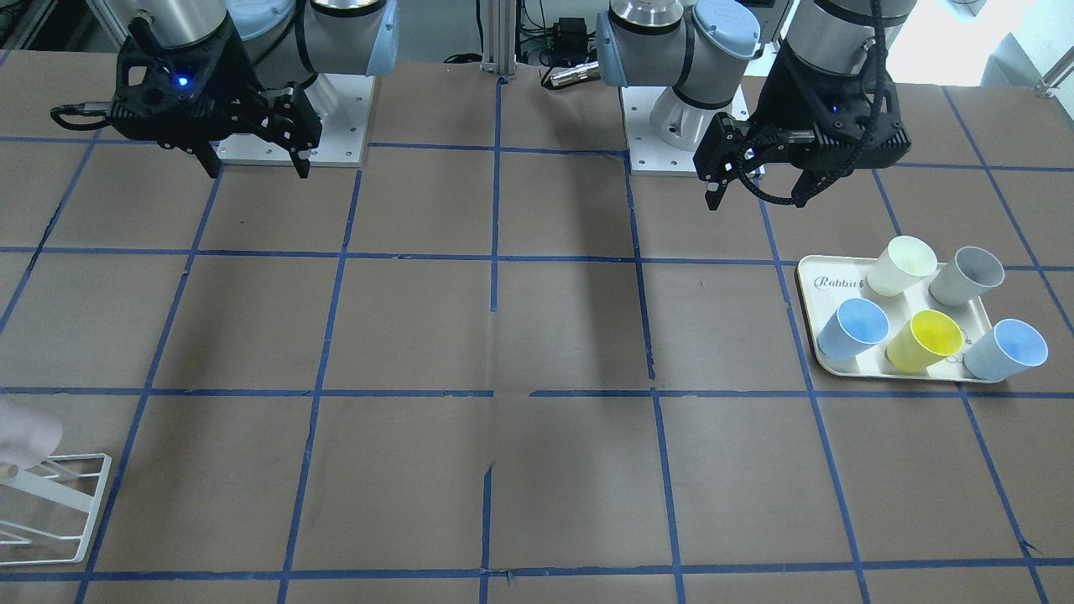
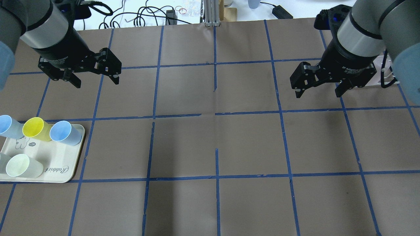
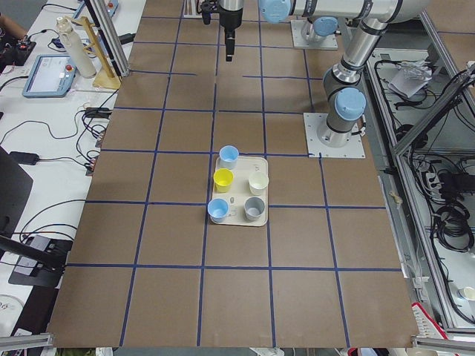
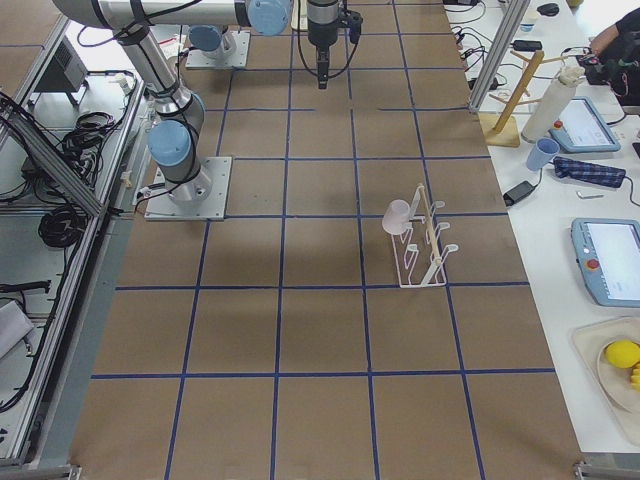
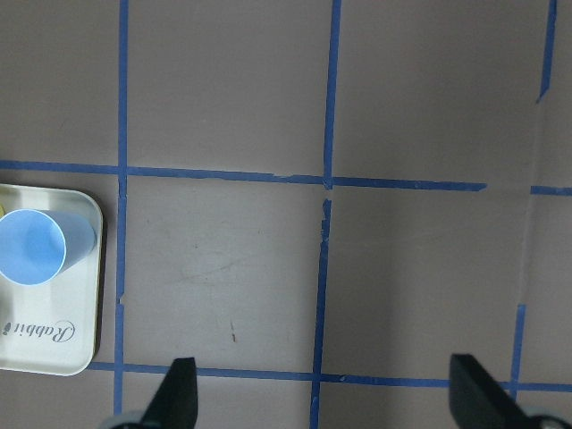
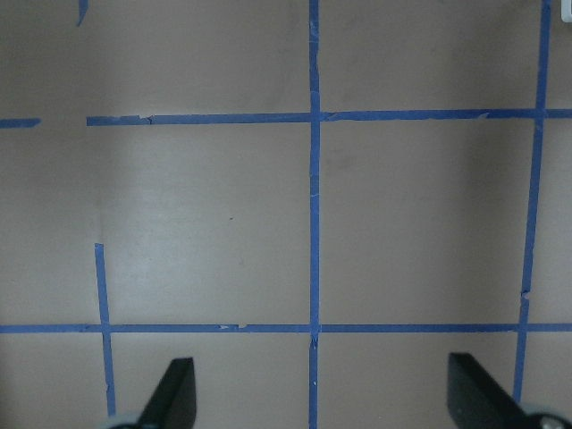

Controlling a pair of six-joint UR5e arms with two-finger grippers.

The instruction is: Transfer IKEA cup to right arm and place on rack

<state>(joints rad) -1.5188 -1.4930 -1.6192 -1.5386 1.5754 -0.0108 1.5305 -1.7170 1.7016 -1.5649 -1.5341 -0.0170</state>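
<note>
Cropped by the front view's lower-left edge, the pale pink IKEA cup (image 1: pixel 27 436) sits on the white rack (image 1: pixel 50 492), mouth hidden; the right-side view shows it tilted on a rod, long axis slanted, closed end toward frame left. Jaws of the left arm (image 2: pixel 49 36) and right arm (image 2: pixel 357 36) hang spread wide, gripping nothing, above the counter (image 1: pixel 537 335).
</note>
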